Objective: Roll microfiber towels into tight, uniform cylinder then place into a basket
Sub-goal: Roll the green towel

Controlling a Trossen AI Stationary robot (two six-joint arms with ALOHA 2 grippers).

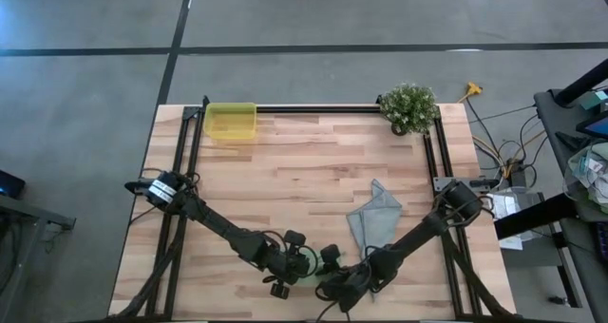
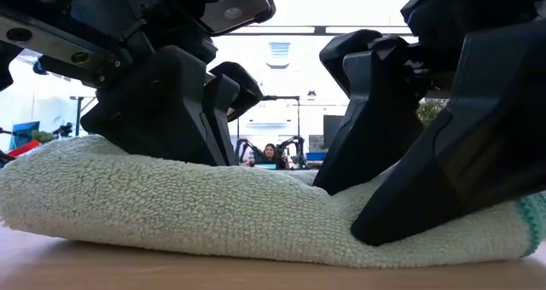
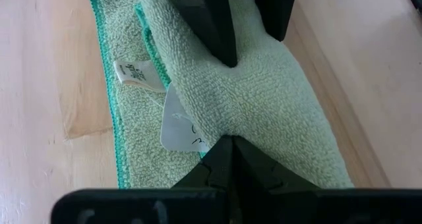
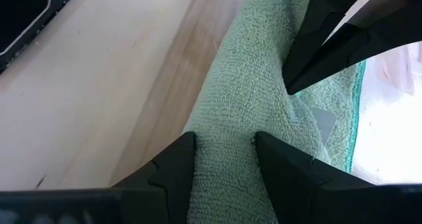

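- Here, two dark robot arms reach in over a pale wooden counter [image 1: 285,180] and meet near its front edge, both working on one light green towel [image 2: 213,213].
- The green towel lies as a thick, partly rolled bundle on the counter, with one flat layer showing beside the roll and two white tags on that layer: a small printed one [image 3: 137,74] and a larger one [image 3: 179,126].
- The left pincer [image 3: 227,141] is closed, its fingers pinched together and pressing into the top of the roll.
- The right pincer [image 4: 224,145] has its two fingers apart, straddling the roll of green towel.
- A second towel, grey-blue [image 1: 373,217], lies loosely crumpled and unrolled on the counter just beside the right arm, apart from the green one.
- One yellow basket [image 1: 231,121] sits at the far left corner of the counter, well apart from both towels.
- One leafy potted plant [image 1: 409,106] stands at the far right corner.
- In the room beyond, one person [image 2: 271,155] sits in the distance.
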